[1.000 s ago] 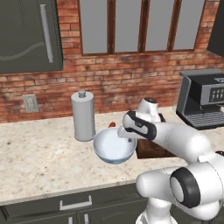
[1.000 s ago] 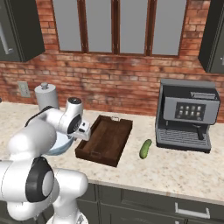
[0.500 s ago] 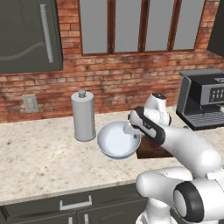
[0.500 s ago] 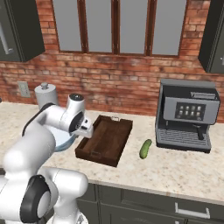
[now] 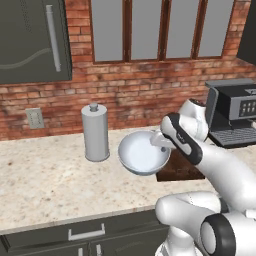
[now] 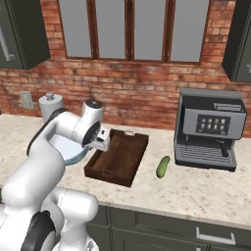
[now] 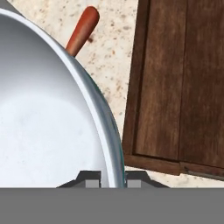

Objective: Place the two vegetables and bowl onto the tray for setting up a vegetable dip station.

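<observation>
My gripper (image 7: 113, 179) is shut on the right rim of the bowl (image 7: 48, 118), white inside, and holds it tilted above the counter. In the left base view the bowl (image 5: 143, 154) hangs just left of the dark wooden tray (image 5: 181, 170), with the gripper (image 5: 161, 142) at its rim. The orange-red carrot (image 7: 82, 30) lies on the counter beyond the bowl, left of the tray (image 7: 183, 87). The tray (image 6: 117, 156) stands bare on the counter. The green cucumber (image 6: 163, 166) lies to its right. The arm hides most of the bowl (image 6: 68, 150) in the right base view.
A tall grey canister (image 5: 95, 132) stands behind and left of the bowl. A coffee machine (image 6: 210, 128) stands at the right against the brick wall. Dark cabinets hang above both ends of the counter (image 5: 45, 185).
The bowl has risen off the counter and moved right toward the tray, still held by its rim. The cucumber and the tray have stayed put.
</observation>
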Robot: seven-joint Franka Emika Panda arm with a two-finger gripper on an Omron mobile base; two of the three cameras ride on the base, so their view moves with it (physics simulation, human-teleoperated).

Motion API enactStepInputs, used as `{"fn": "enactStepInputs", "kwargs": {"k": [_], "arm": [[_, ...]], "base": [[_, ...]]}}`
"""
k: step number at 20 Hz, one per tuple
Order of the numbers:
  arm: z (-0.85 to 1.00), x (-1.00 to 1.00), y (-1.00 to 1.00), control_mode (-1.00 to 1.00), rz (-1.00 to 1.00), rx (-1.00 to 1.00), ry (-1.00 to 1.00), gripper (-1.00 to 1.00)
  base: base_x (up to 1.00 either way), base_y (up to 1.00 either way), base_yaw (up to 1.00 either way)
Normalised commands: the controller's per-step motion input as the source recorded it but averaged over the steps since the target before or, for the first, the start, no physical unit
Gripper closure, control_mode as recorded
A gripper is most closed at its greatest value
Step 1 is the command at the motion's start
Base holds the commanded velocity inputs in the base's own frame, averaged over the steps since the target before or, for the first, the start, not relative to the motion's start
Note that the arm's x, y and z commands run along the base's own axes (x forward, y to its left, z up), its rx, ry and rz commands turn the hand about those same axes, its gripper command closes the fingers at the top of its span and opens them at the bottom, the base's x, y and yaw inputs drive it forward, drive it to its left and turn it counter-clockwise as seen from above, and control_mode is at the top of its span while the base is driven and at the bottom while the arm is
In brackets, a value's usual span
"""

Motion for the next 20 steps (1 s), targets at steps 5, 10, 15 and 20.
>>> {"fn": "enactStepInputs", "kwargs": {"k": [5,10,15,20], "arm": [[0.38,0.01,-0.23,-1.00,0.00,0.03,0.00,1.00],[0.30,0.04,-0.28,-1.00,0.00,0.02,0.02,1.00],[0.21,0.10,-0.30,-1.00,-0.01,0.01,0.12,1.00],[0.11,0.18,-0.31,-1.00,-0.03,0.00,0.16,1.00]], "base": [[0.00,0.00,0.00],[0.00,0.00,0.00],[0.00,0.00,0.00],[0.00,0.00,0.00]]}}
